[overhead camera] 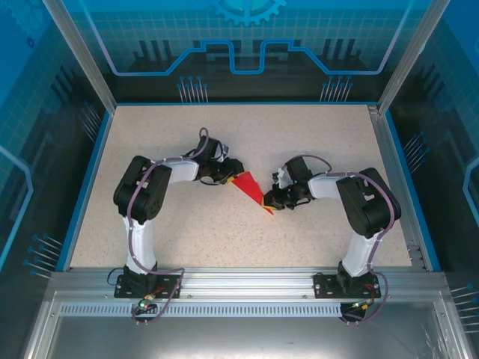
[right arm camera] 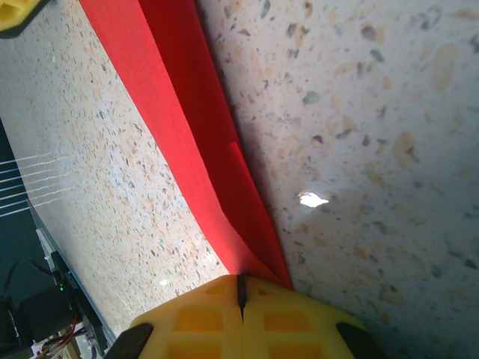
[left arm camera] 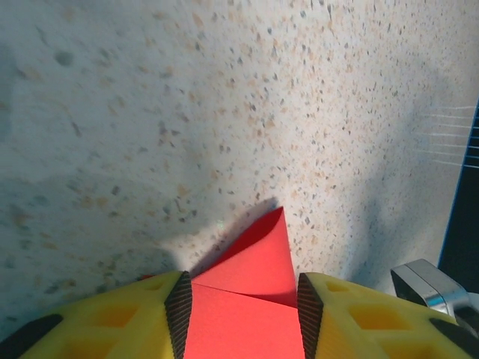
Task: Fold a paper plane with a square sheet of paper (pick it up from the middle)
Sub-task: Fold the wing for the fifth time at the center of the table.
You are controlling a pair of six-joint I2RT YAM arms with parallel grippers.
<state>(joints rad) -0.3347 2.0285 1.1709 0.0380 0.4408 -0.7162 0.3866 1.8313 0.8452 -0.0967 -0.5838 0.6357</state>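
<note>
Stretching slantwise between the two sets of fingers, low over the speckled surface (overhead camera: 224,239): a folded red paper (overhead camera: 251,188). Long axis running from the left fingers (overhead camera: 229,176) to the right fingers (overhead camera: 271,203). Broad at the left fingers' end, narrowing to a sharp tip at the right ones.

From the left wrist: parted about halfway, black pads (left arm camera: 178,310) standing either side of the red sheet (left arm camera: 251,273). A sliver of red peeking out beyond the left-hand pad, so spread across the paper rather than nipped on its edges. No telling whether pressed down on it. Ahead of the pads, a triangular corner pointing straight away from them, throwing a shadow on the surface (left arm camera: 224,112).

From the right wrist: closed tight, yellow tip against yellow tip (right arm camera: 247,307), clamped on the thin end of the paper (right arm camera: 187,134). Red strip widening away from that seam, up toward the far yellow finger (right arm camera: 11,9) in the corner.
</note>
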